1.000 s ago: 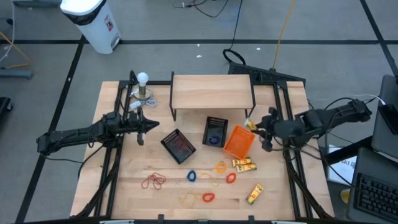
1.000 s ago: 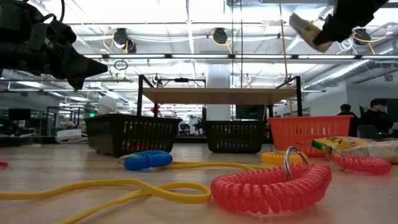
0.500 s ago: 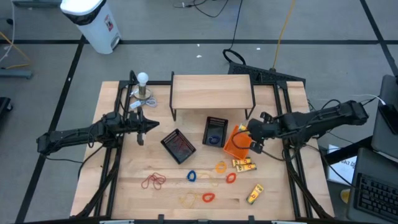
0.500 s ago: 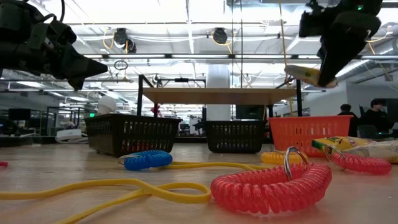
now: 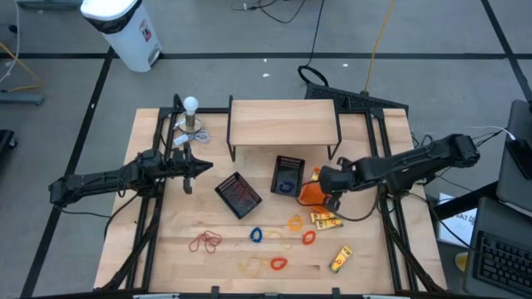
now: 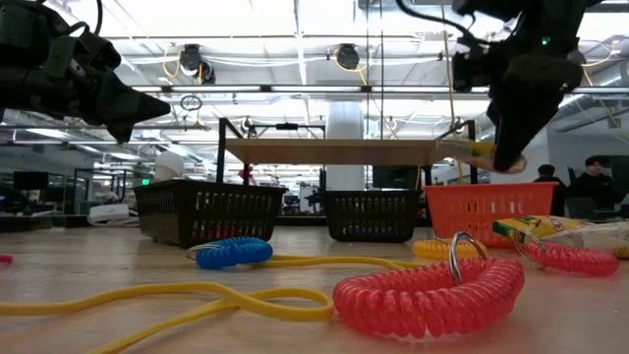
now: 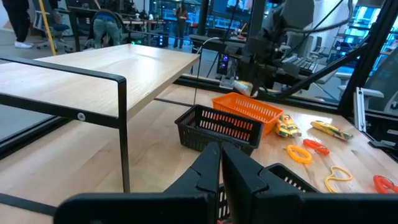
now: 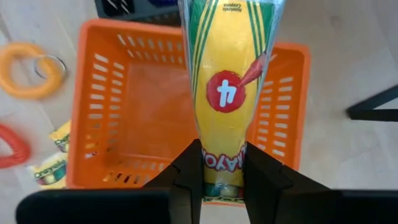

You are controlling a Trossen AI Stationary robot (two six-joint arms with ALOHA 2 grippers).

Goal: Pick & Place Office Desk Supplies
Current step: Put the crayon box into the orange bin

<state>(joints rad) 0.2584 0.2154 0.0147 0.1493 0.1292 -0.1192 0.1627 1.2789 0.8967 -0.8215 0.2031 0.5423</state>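
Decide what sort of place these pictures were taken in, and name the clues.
Most likely a robotics lab or open workshop. Two robot arms work at a wooden table on a metal frame, cables trail over the floor, and the low view shows exposed ceiling ducts and desks with people behind.

Left gripper at 6 o'clock, its dark fingers pressed together. Wooden shelf on a black metal frame spans 9 to 11 o'clock. Black mesh tray at centre, orange tray touching it behind. The other arm hangs over the orange tray at 1 o'clock. Yellow packets and coiled loops lie at 3 o'clock on the table.
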